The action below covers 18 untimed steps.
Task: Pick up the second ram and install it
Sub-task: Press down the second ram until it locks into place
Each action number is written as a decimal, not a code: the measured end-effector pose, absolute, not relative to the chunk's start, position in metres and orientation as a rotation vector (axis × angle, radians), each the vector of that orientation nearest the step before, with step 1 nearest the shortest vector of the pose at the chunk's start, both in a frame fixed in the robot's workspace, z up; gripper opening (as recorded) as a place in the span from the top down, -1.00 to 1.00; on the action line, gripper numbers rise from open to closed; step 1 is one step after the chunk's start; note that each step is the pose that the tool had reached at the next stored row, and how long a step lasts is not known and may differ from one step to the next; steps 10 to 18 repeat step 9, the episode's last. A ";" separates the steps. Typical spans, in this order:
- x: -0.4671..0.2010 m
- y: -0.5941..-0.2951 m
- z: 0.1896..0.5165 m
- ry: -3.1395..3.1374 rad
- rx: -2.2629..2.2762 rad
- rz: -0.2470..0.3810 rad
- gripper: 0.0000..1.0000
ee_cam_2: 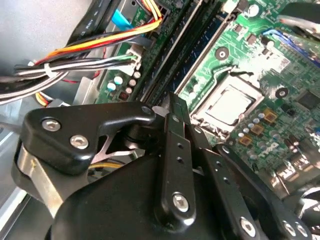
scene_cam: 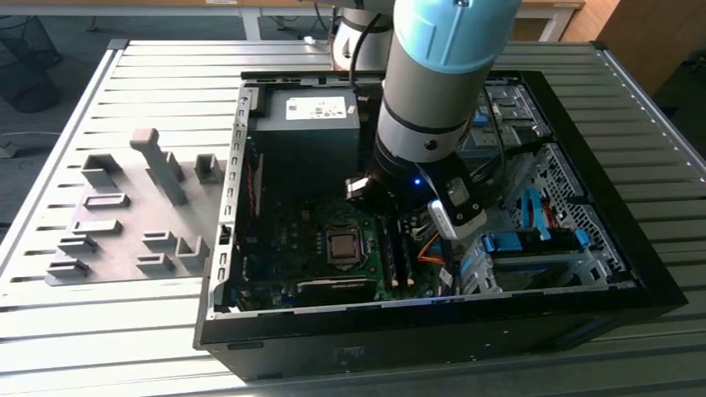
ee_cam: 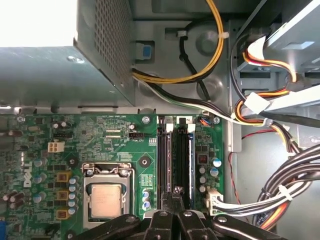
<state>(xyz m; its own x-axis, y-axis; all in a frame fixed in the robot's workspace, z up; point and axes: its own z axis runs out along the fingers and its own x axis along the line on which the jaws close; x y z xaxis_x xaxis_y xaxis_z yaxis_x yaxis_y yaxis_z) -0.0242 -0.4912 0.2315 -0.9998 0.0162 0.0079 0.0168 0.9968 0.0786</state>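
Observation:
Inside the open computer case [scene_cam: 226, 248], my gripper [ee_cam: 176, 192] hangs low over the green motherboard [ee_cam: 100, 145]. Its black fingers are pressed together with nothing between them. In the first wrist view the fingertips sit at one end of the memory slots. A ram stick with a blue edge [ee_cam: 191, 155] stands seated in a slot, and a darker stick [ee_cam: 165, 155] stands in a slot beside it. The second wrist view shows the shut gripper [ee_cam_2: 175, 107] just above the same long slots [ee_cam_2: 200, 50]. I cannot tell whether the tips touch a stick. In the exterior view the gripper [scene_cam: 375, 203] is above the slots [scene_cam: 398, 256].
The processor socket [ee_cam: 106, 197] lies beside the slots. The power supply box [scene_cam: 303, 124] sits in the case's far left corner. Cable bundles [ee_cam: 280, 200] run close past the slots. Light-blue drive clips [scene_cam: 518, 242] sit at the exterior view's right. A grey fixture plate [scene_cam: 121, 215] lies outside the case.

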 end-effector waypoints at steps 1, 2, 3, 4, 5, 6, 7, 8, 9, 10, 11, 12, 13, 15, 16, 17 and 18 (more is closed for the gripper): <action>-0.024 -0.491 0.233 -3.132 -0.026 -0.123 0.79; -0.024 -0.491 0.233 -3.132 -0.026 -0.123 0.79; -0.024 -0.491 0.233 -3.132 -0.026 -0.124 0.79; -0.024 -0.491 0.234 -3.132 -0.026 -0.124 0.79; -0.024 -0.491 0.234 -3.132 -0.026 -0.124 0.79; -0.024 -0.491 0.234 -3.132 -0.026 -0.123 0.79; -0.024 -0.491 0.234 -3.132 -0.026 -0.123 0.79; -0.024 -0.491 0.234 -3.132 -0.026 -0.123 0.79; -0.024 -0.491 0.234 -3.132 -0.026 -0.123 0.79; -0.024 -0.491 0.234 -3.132 -0.026 -0.123 0.79; -0.024 -0.491 0.234 -3.132 -0.026 -0.123 0.79; -0.024 -0.491 0.234 -3.132 -0.026 -0.123 0.79; -0.024 -0.491 0.234 -3.132 -0.026 -0.123 0.79; -0.024 -0.491 0.234 -3.132 -0.026 -0.123 0.79; -0.024 -0.491 0.234 -3.132 -0.026 -0.123 0.79; -0.024 -0.491 0.234 -3.132 -0.026 -0.123 0.79; -0.024 -0.491 0.234 -3.132 -0.026 -0.123 0.79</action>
